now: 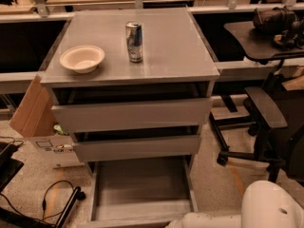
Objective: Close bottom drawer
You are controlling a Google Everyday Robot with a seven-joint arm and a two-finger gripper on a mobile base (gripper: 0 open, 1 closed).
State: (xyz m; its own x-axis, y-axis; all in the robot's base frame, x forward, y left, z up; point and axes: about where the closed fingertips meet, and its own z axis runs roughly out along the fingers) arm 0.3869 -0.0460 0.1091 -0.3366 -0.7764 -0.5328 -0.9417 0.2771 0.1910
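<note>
Over speckled floor, bottom drawer gapes; arm low-right, gripper apparently off-frame.

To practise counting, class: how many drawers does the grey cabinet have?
3: top drawer, middle drawer beneath it, bottom drawer lowest, pulled far out. The gripper is out of view; only the white arm shows bottom right.

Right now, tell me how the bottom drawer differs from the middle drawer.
The bottom drawer is pulled far out, its tray open to view; the middle drawer sits nearly shut, showing only a dark gap. The bottom drawer's front panel is low; the middle drawer's is taller. The gripper is low by the bottom drawer's front, away from the middle drawer. Both are grey and handleless.
</note>
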